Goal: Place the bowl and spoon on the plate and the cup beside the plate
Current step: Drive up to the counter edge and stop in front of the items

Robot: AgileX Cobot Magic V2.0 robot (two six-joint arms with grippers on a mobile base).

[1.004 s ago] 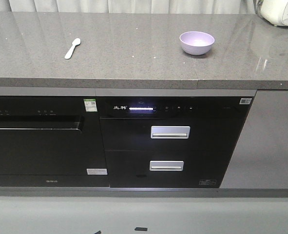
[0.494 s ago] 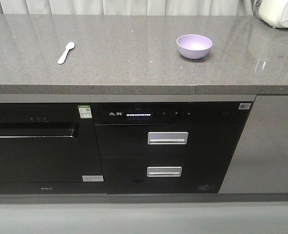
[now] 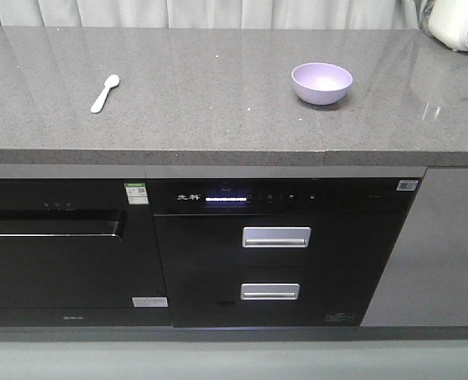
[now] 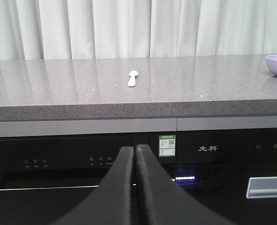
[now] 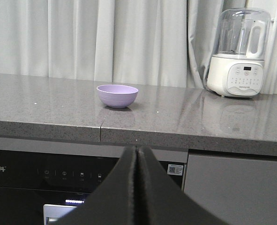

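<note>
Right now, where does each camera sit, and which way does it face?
Front view: high, looking down on the counter, spoon and bowl; no robot parts.
Left wrist view: low, facing the counter edge and spoon; shut left hand at bottom.
Right wrist view: low, facing the bowl and white appliance; shut right hand at bottom.
Shared: the bowl is in all three.
</note>
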